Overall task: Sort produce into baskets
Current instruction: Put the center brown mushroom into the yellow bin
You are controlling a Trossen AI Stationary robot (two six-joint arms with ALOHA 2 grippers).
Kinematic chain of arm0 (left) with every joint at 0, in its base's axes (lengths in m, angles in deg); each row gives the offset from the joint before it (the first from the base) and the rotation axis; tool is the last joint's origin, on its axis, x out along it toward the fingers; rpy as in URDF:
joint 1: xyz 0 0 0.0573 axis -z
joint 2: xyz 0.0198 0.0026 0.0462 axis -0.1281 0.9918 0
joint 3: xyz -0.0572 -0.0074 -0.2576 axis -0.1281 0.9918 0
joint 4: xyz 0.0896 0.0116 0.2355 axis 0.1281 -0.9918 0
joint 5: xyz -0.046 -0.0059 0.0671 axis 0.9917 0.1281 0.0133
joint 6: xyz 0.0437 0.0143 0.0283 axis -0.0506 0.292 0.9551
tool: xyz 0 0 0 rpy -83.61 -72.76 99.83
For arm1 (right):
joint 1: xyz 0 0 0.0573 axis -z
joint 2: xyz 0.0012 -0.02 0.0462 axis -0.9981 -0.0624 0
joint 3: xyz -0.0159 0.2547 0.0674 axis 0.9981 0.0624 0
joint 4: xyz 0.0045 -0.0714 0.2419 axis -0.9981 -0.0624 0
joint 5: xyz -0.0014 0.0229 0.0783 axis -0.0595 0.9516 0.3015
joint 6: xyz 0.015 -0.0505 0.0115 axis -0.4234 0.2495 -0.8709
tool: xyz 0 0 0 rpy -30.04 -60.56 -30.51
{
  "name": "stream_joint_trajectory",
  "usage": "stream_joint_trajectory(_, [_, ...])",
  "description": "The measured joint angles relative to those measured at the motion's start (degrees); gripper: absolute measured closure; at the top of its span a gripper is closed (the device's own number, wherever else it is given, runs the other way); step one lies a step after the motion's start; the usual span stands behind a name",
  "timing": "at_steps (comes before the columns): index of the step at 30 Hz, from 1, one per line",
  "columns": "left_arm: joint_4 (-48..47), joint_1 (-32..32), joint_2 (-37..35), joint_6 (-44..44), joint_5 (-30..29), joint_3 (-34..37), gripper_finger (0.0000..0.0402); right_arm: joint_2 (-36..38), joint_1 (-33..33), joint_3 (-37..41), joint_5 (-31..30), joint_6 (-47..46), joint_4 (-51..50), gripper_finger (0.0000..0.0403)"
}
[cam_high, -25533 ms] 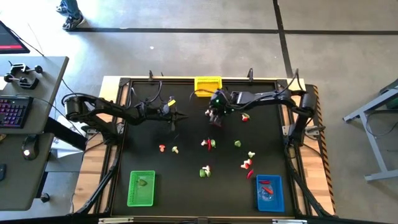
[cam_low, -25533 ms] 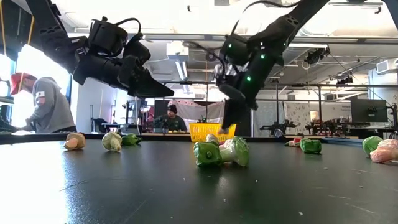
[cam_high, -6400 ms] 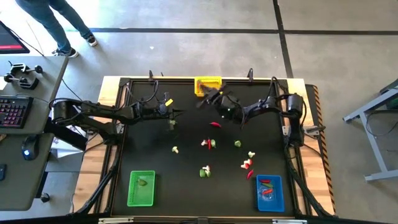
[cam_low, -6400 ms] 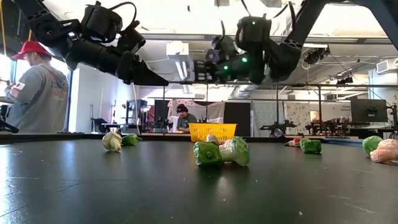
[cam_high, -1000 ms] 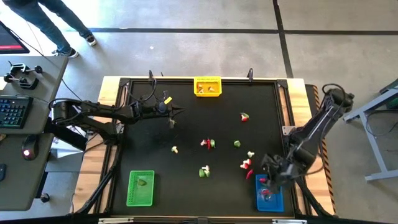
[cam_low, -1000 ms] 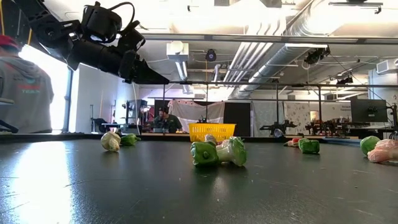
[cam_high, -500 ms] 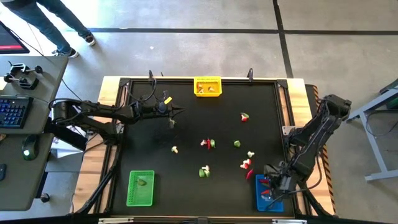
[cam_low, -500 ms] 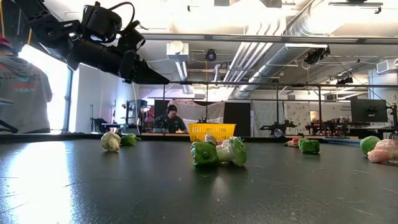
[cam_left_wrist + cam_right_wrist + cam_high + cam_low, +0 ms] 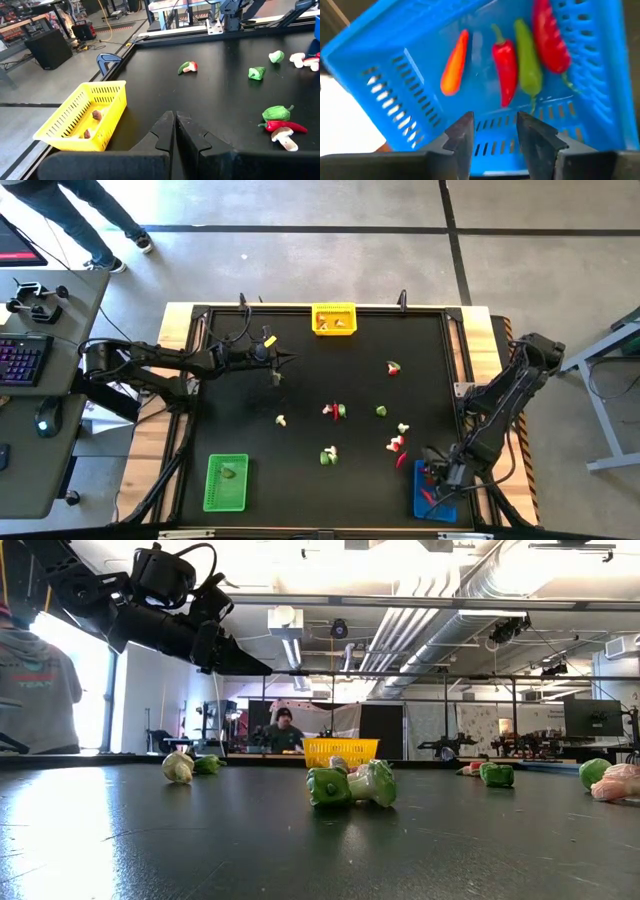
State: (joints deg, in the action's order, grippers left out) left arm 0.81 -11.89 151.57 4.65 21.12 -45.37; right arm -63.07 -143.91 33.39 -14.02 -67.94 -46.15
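Note:
My right gripper [image 9: 495, 122] hangs open over the blue basket [image 9: 441, 506] at the table's near right corner, pointing steeply down with nothing between its fingers. In the basket [image 9: 395, 75] lie an orange pepper [image 9: 454, 62], a red pepper [image 9: 506, 67], a green pepper [image 9: 527, 57] and another red one [image 9: 550, 37]. My left gripper [image 9: 175, 117] is shut and empty, held level above the table's far left [image 9: 288, 361]. The yellow basket [image 9: 334, 318] stands at the far edge, the green basket [image 9: 227, 483] at the near left. Loose produce [image 9: 336, 411] lies across the table's middle.
Small pieces lie scattered on the black table: one at the far right [image 9: 392, 367], a green one [image 9: 381, 411], a cluster beside the blue basket [image 9: 399, 446], one near the middle [image 9: 329, 455], one to the left [image 9: 281, 420]. A person [image 9: 60, 210] stands beyond the far left corner.
My right gripper has moved a little toward the table's near edge and sunk over the blue basket, tipping more steeply downward. My left arm has kept still.

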Motion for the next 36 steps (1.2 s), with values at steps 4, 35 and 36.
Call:
stream_joint_trajectory(4, [-0.02,0.01,0.0,-0.01,0.0,0.0,0.0397,1.62,2.67,-1.13,1.96,0.18,-0.64,0.0273])
stream_joint_trajectory(35, [-2.02,0.0,0.02,-1.59,0.0,0.02,0.0397,4.22,39.87,11.05,-29.13,59.12,30.89,0.0382])
stream_joint_trajectory(36, [-2.26,0.01,0.02,-1.61,0.0,0.02,0.0397,3.08,40.68,11.15,-29.05,60.46,32.91,0.0373])
